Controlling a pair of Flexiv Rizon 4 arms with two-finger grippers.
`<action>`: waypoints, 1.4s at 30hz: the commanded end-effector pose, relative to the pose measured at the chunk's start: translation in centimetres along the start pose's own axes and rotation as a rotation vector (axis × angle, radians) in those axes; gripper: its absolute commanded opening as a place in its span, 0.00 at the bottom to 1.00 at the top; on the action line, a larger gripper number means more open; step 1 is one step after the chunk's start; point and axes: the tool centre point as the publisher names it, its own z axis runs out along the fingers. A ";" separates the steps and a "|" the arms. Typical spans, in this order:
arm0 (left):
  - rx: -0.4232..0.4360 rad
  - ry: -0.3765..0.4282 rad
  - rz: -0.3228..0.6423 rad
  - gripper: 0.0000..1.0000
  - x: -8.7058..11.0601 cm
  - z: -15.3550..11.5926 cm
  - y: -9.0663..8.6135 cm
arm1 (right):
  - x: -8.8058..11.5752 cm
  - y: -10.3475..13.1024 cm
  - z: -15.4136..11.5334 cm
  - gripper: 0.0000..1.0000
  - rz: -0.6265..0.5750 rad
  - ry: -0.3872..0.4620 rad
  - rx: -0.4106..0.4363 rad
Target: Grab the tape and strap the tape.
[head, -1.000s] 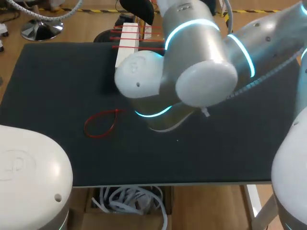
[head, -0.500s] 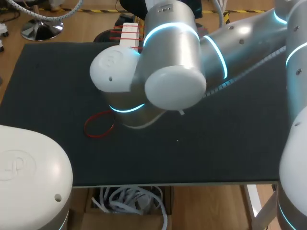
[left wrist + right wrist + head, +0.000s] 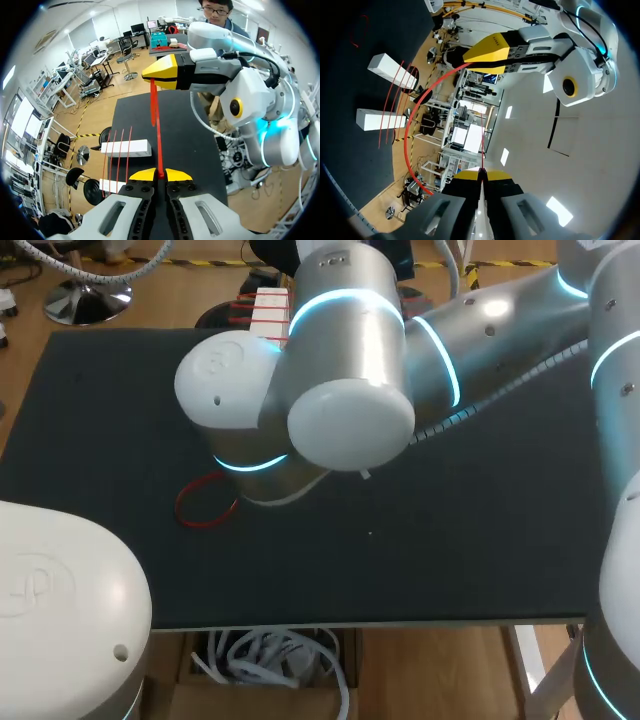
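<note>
A thin red strap [image 3: 158,135] runs between my two grippers above the black table [image 3: 470,520]. In the left wrist view my left gripper [image 3: 160,175] is shut on one end, and my right gripper [image 3: 159,75] pinches the strap straight ahead. In the right wrist view my right gripper [image 3: 481,174] is shut on the thin end; the red strap [image 3: 410,130] bows in a wide arc to my left gripper [image 3: 482,54]. In the head view my right arm [image 3: 340,390] reaches over the table's middle and hides both grippers.
A closed red loop [image 3: 205,502] lies on the mat at the front left. At the back stand two white blocks [image 3: 126,148] [image 3: 111,186] with several red straps [image 3: 119,155] laid across them. My left arm's housing [image 3: 60,610] fills the near left corner.
In the head view my right arm has swung to the left over the table and now covers part of the red loop. Both grippers have stayed shut.
</note>
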 end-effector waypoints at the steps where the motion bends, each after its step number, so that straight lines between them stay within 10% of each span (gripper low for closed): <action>1: -0.005 0.002 -0.002 0.00 0.0 -0.1 -0.1 | -0.3 0.0 -0.1 0.00 -0.004 0.006 0.001; 42: -0.005 0.002 -0.002 0.00 0.0 -0.1 -0.1 | -1.5 2.2 -1.7 0.00 -0.082 0.053 -0.067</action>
